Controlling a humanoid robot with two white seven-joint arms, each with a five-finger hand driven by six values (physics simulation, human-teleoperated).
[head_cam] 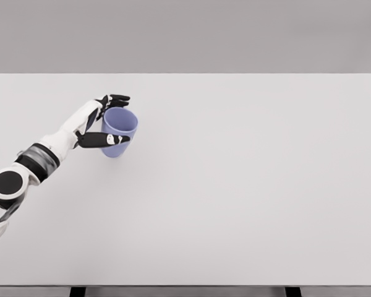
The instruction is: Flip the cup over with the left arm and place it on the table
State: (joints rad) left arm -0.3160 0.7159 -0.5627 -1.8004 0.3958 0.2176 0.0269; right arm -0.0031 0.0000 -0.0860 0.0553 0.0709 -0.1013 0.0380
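Note:
A lavender-blue cup (119, 130) stands upright on the white table (235, 185), left of the middle, its open mouth facing up. My left hand (113, 117) is wrapped around it from the left: the black thumb (106, 139) crosses the near side of the cup, and the other black fingers (115, 99) curl around the far rim. The white left arm (55, 143) reaches in from the lower left. The cup's base seems to rest on the table surface; whether it is slightly lifted is hard to judge.
The table's far edge runs along the top, with a plain grey wall behind it. The near edge (185, 286) shows dark legs beneath.

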